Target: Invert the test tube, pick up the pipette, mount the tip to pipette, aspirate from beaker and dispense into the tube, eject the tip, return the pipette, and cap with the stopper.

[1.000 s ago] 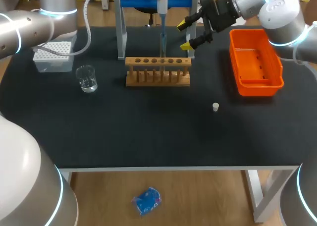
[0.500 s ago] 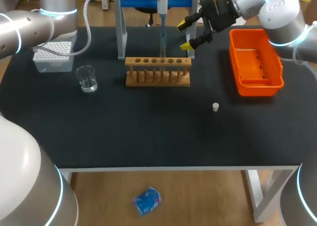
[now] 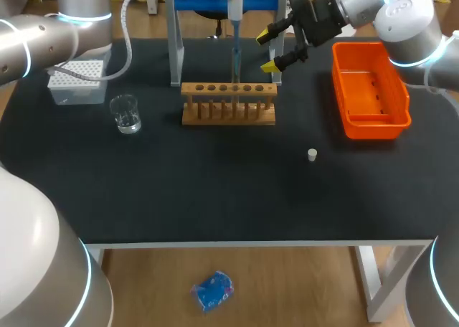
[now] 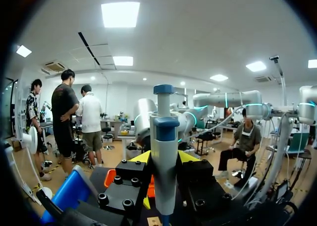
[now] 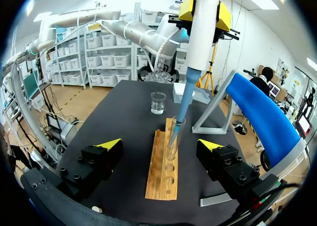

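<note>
Left claw [image 4: 163, 179] is clamped on the pipette [image 4: 164, 146], whose tip stands inside the test tube [image 5: 173, 132] in the wooden rack [image 3: 228, 105]. Right claw [image 3: 270, 51] hangs wide open and empty at the rack's two o'clock. Step judged: dispensing. The next move calls for the right claw to rise and press the plunger, and only later for tip ejection, probably into the orange bin [image 3: 373, 132] at three o'clock. Beaker [image 3: 126, 114] sits at nine o'clock, stopper [image 3: 312, 154] at four. The right claw crowds the withdrawal path.

No legible text, labels or numbers, none readable on pipette [image 4: 164, 151], rack [image 3: 228, 89] or bin [image 3: 374, 131]
</note>
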`<state>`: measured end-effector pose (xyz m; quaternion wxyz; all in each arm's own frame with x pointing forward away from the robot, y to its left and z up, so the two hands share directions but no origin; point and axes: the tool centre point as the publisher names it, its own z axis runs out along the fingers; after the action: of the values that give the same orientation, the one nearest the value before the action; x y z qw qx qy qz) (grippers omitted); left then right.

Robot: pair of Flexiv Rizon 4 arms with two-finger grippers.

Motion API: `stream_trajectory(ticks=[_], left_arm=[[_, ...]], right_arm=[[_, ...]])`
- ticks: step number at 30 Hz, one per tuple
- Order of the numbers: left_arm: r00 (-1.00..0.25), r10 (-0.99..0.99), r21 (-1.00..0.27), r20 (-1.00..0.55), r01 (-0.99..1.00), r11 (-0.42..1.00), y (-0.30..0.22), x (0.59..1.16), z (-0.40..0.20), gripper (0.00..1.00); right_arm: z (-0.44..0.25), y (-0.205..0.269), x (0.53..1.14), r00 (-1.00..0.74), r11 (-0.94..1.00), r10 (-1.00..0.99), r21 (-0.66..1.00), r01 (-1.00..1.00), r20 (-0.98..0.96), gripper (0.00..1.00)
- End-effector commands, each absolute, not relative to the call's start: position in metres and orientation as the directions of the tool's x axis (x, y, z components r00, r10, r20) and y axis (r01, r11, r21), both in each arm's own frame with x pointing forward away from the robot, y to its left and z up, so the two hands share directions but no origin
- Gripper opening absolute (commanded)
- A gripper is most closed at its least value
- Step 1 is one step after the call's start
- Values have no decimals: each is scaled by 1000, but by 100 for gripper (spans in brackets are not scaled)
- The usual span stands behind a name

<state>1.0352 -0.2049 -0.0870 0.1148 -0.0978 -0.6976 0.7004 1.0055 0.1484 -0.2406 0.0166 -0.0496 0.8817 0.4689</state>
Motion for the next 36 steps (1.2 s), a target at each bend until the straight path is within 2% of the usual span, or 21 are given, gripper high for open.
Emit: stream_trajectory(ticks=[1,9,23,36], left_arm=[[-954,299,-1000,23,-24,0,-205,1036,-87,0],[-954,299,-1000,23,-24,0,-205,1036,-87,0],[-954,299,-1000,23,-24,0,-205,1036,-87,0],[-954,299,-1000,23,-24,0,-205,1036,-87,0]], right_arm=[[-240,148,1005,-995,557,-72,824,-103,-76,100],[-224,137,1009,-992,534,-73,836,-125,-101,100],[-135,106,1007,-983,444,-92,877,-184,-160,100],[-62,97,1011,-993,370,7,922,-110,-121,100]])
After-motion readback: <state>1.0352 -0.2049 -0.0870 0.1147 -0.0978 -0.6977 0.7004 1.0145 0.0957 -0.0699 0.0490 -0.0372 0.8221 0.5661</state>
